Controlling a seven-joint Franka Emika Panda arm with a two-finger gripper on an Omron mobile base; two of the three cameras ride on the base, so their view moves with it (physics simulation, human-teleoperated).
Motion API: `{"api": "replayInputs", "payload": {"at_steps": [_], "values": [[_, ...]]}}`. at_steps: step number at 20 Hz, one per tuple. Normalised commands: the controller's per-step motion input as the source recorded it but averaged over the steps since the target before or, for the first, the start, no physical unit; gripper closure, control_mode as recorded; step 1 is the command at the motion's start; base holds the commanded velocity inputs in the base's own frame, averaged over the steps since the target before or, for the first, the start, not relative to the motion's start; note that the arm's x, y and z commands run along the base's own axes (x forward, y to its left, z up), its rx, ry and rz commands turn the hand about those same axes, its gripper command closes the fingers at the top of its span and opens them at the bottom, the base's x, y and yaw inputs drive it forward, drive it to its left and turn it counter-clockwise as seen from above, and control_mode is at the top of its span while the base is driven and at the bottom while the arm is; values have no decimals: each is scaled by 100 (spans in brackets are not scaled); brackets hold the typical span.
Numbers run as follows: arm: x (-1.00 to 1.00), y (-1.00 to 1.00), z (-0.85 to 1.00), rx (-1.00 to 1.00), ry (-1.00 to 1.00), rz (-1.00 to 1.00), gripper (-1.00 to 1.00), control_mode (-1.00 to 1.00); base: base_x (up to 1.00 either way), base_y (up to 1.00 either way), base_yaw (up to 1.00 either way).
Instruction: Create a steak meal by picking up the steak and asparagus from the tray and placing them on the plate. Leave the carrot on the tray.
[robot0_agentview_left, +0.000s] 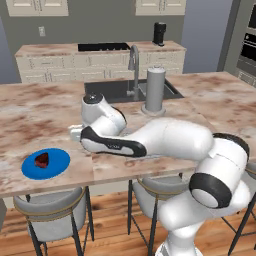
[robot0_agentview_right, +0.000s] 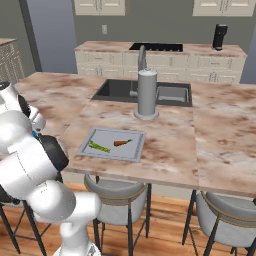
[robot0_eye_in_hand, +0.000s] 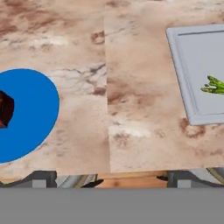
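The steak (robot0_agentview_left: 42, 159) lies on the round blue plate (robot0_agentview_left: 55, 165), near the counter's front left edge. From the hand view the plate (robot0_eye_in_hand: 30, 113) is at the left with the steak (robot0_eye_in_hand: 4, 108) cut off by the frame edge. The grey-white tray (robot0_agentview_right: 131, 150) holds the green asparagus (robot0_agentview_right: 98, 146) and the orange carrot (robot0_agentview_right: 121, 142). The hand view catches the tray's corner (robot0_eye_in_hand: 183, 65) and the asparagus tips (robot0_eye_in_hand: 214, 85) at the right. My gripper (robot0_agentview_left: 74, 134) hovers over bare counter between plate and tray; its finger tips show at the hand view's bottom edge.
A tall grey cylinder (robot0_agentview_right: 147, 94) stands behind the tray, beside the sink (robot0_agentview_right: 120, 90) and faucet (robot0_agentview_right: 142, 55). Grey stools (robot0_agentview_left: 47, 205) sit under the counter's front edge. My arm (robot0_agentview_left: 165, 140) covers the tray in the left base view.
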Motion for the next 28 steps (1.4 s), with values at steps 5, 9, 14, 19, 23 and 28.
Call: {"api": "replayInputs", "payload": {"at_steps": [5, 9, 14, 19, 23, 28], "values": [[0, -100, 1, -12, 10, 6, -100, -100, 0, 0, 0], [0, -95, -1, -9, 3, 0, -100, -100, 0, 0, 0], [2, -64, -3, -1, -1, -13, -100, -100, 0, 0, 0], [0, -15, -10, 8, -17, -56, -100, -100, 0, 0, 0], [4, -17, -10, 15, -16, -63, -100, -100, 0, 0, 0], [24, -40, -3, 26, -11, -53, -100, -100, 0, 0, 0]]}}
